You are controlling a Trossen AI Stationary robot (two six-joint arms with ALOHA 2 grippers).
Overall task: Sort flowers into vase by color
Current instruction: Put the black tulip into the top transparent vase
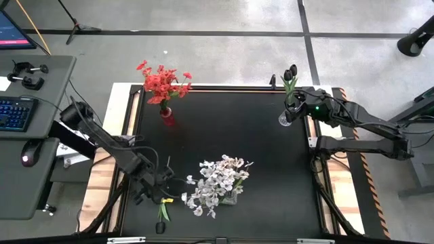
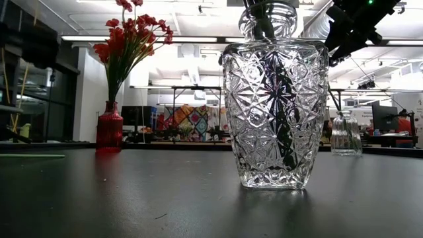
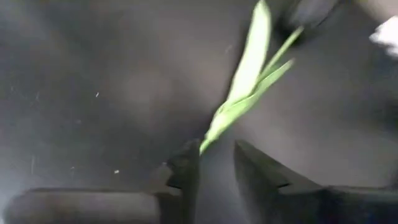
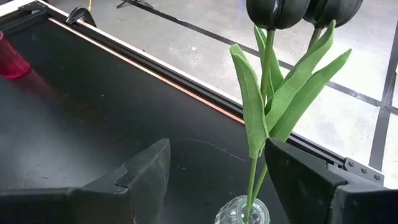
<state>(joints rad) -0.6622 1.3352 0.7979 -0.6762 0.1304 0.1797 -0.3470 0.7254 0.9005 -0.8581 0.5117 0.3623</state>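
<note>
Tulip stem [image 3: 245, 93] between left hand [image 3: 216, 167] fingers

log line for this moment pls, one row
left end effector open at green stem of dark tulip on table | right end effector open around black tulips in small clear vase

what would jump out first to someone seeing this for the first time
A red bouquet stands in a red vase at the mat's far left, and white blossoms fill a cut-glass vase at the near middle. At the far right, the right claw stands open around dark tulips in a small clear vase.
</note>
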